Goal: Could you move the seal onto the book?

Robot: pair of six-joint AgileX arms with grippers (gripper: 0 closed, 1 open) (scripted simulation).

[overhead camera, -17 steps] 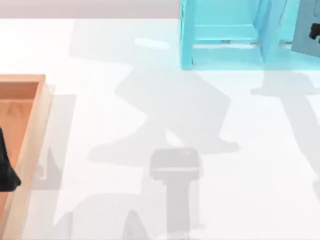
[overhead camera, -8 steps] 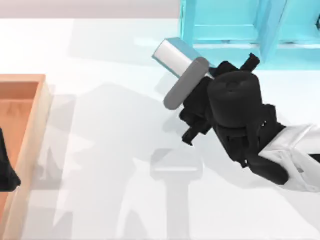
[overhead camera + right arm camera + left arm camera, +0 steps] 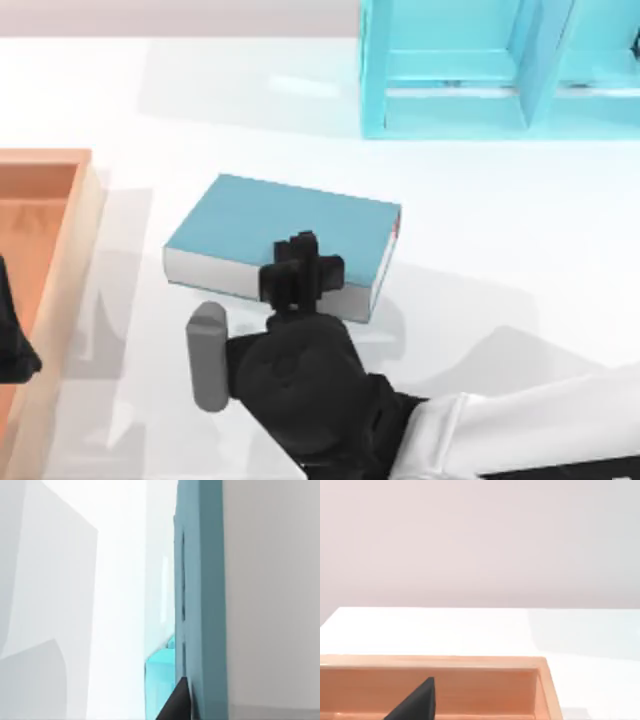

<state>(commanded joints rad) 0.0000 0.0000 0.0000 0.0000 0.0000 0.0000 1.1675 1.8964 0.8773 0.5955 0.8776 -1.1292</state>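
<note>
Our right gripper (image 3: pixel 300 268) holds the near long edge of the book (image 3: pixel 275 225), which it has brought over from the shelf side. We cannot locate the seal, so our next move should be slow and clear of the cover. Our left gripper (image 3: pixel 12 340) is parked over the tray.

1. The book (image 3: pixel 270 225) is held in the right gripper near the frame's centre, teal cover up, white page edges facing the lower edge.
2. The right gripper (image 3: pixel 300 270) grips the book's near edge; its arm enters from the lower right.
3. A cyan shelf unit (image 3: pixel 375 85) stands at upper right.
4. A wooden tray (image 3: pixel 75 250) lies at left.
</note>
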